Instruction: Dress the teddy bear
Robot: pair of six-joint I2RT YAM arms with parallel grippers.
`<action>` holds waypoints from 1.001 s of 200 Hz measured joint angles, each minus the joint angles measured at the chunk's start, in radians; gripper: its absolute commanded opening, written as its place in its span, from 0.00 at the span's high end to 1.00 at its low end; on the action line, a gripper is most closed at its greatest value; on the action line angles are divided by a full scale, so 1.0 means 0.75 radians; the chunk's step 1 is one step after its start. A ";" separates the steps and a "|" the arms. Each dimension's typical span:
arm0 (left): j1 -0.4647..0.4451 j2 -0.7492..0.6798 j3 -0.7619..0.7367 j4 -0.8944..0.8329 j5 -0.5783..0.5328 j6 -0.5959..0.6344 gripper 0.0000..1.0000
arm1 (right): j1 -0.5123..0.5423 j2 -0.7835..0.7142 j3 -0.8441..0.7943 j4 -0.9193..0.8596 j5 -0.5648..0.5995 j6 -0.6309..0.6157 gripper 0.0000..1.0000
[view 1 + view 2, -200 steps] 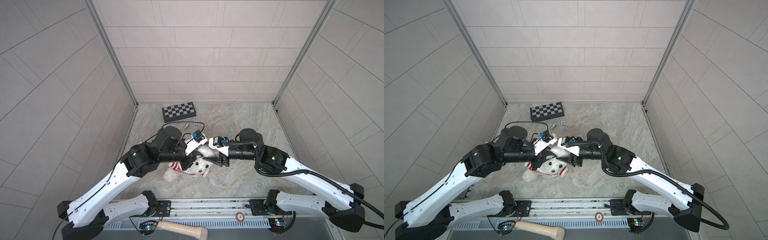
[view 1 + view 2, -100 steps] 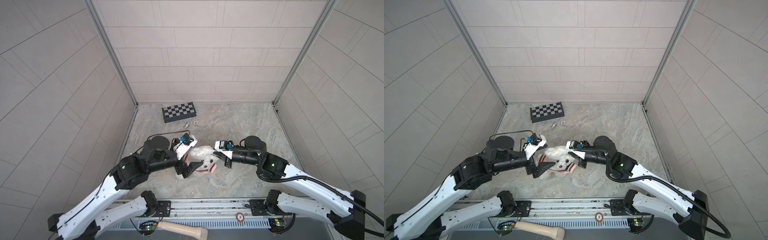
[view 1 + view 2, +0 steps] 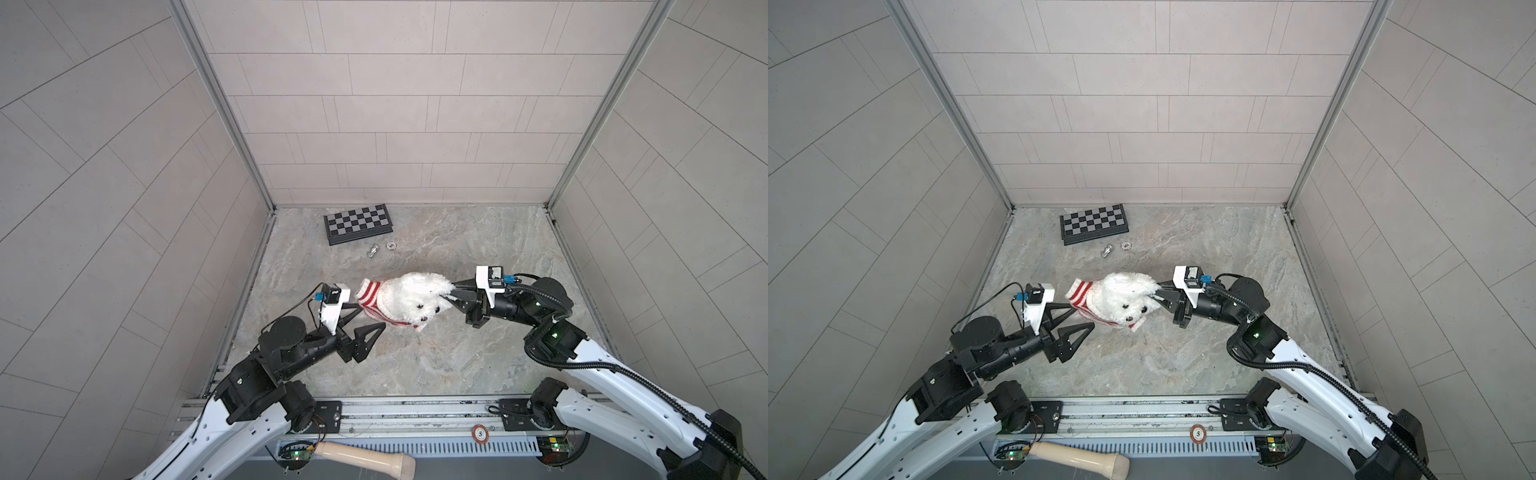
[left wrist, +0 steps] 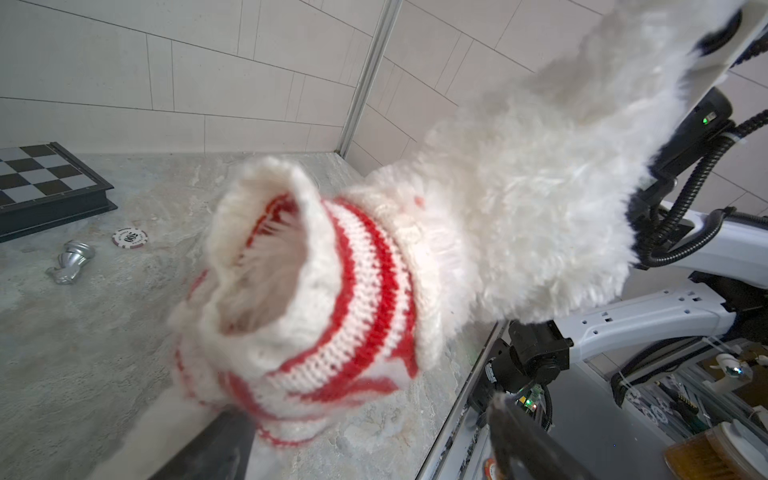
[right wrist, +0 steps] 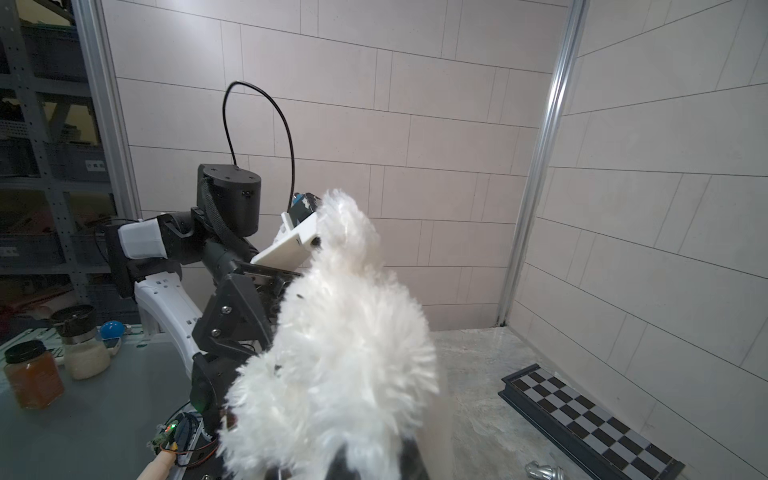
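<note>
The fluffy white teddy bear (image 3: 415, 297) (image 3: 1125, 295) hangs tilted over the middle of the table, its black eyes and nose facing the front. My right gripper (image 3: 451, 293) (image 3: 1158, 296) is shut on the fur at its head end, and the fur fills the right wrist view (image 5: 345, 353) above that gripper (image 5: 338, 465). A red-and-white striped sweater (image 3: 374, 299) (image 4: 332, 291) covers the bear's other end, with fur showing inside its opening. My left gripper (image 3: 368, 322) (image 3: 1077, 318) (image 4: 365, 409) is open just below the sweater's hem, holding nothing.
A folded chessboard (image 3: 358, 222) lies at the back left, with a silver chess piece (image 3: 373, 250) and a poker chip (image 3: 391, 246) in front of it. A wooden handle (image 3: 365, 457) lies beyond the front rail. Jars (image 5: 33, 374) stand off the table.
The left gripper has opened, let go of the sweater and drawn back toward the front left. The right gripper has shut on the bear and pulled it to the right.
</note>
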 measured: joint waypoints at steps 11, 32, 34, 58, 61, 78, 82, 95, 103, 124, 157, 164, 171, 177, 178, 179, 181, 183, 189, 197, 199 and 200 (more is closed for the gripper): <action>0.001 -0.048 0.000 0.005 -0.019 -0.013 0.23 | -0.015 0.001 -0.001 0.006 -0.031 0.008 1.00; 0.001 -0.135 0.000 0.005 -0.041 -0.018 0.24 | -0.058 -0.002 0.001 0.018 -0.099 0.026 1.00; 0.001 -0.140 0.000 0.005 -0.042 -0.018 0.24 | -0.062 -0.003 0.001 0.018 -0.110 0.028 1.00; 0.001 -0.158 -0.002 0.008 -0.044 -0.012 0.23 | -0.084 -0.001 0.026 0.015 -0.193 0.046 1.00; 0.001 -0.156 -0.003 0.009 -0.044 -0.010 0.23 | -0.084 -0.001 0.031 0.016 -0.202 0.046 1.00; 0.001 -0.139 -0.009 0.018 -0.043 0.009 0.11 | -0.085 -0.001 0.063 0.016 -0.256 0.058 1.00; 0.001 -0.133 -0.009 0.020 -0.043 0.024 0.08 | -0.086 -0.001 0.071 0.016 -0.264 0.058 1.00; 0.001 -0.119 -0.013 0.037 -0.042 0.047 0.00 | -0.086 -0.002 0.094 0.017 -0.290 0.071 1.00; 0.001 -0.116 -0.019 0.047 -0.039 0.062 0.00 | -0.086 -0.003 0.104 0.018 -0.300 0.078 1.00; 0.001 -0.109 -0.032 0.063 -0.014 0.096 0.00 | -0.090 -0.010 0.115 0.023 -0.318 0.094 1.00; 0.001 -0.043 -0.033 0.099 0.043 0.137 0.00 | -0.097 -0.011 0.117 0.056 -0.329 0.136 1.00; 0.001 -0.026 -0.033 0.108 0.050 0.140 0.00 | -0.098 -0.011 0.116 0.079 -0.330 0.154 1.00; 0.001 -0.011 -0.034 0.121 0.058 0.142 0.00 | -0.101 -0.011 0.116 0.106 -0.332 0.175 1.00; 0.001 -0.002 -0.039 0.140 0.064 0.142 0.00 | -0.101 -0.011 0.116 0.133 -0.334 0.193 1.00; 0.001 -0.001 -0.039 0.142 0.065 0.142 0.01 | -0.101 -0.011 0.116 0.136 -0.335 0.195 1.00; 0.001 0.000 -0.040 0.144 0.065 0.142 0.02 | -0.101 -0.011 0.116 0.138 -0.335 0.197 1.00; 0.001 0.003 -0.042 0.153 0.067 0.142 0.03 | -0.101 -0.011 0.116 0.147 -0.335 0.203 1.00; 0.001 0.005 -0.045 0.161 0.068 0.142 0.06 | -0.101 -0.011 0.116 0.157 -0.335 0.212 1.00; 0.001 0.012 -0.052 0.185 0.073 0.133 0.14 | -0.103 -0.011 0.116 0.179 -0.337 0.226 1.00; 0.001 0.020 -0.060 0.215 0.082 0.131 0.25 | -0.104 -0.011 0.115 0.208 -0.338 0.246 1.00; 0.001 0.023 -0.062 0.223 0.082 0.142 0.28 | -0.104 -0.011 0.115 0.212 -0.338 0.248 1.00; 0.001 0.023 -0.063 0.225 0.082 0.142 0.30 | -0.104 -0.011 0.115 0.216 -0.338 0.251 1.00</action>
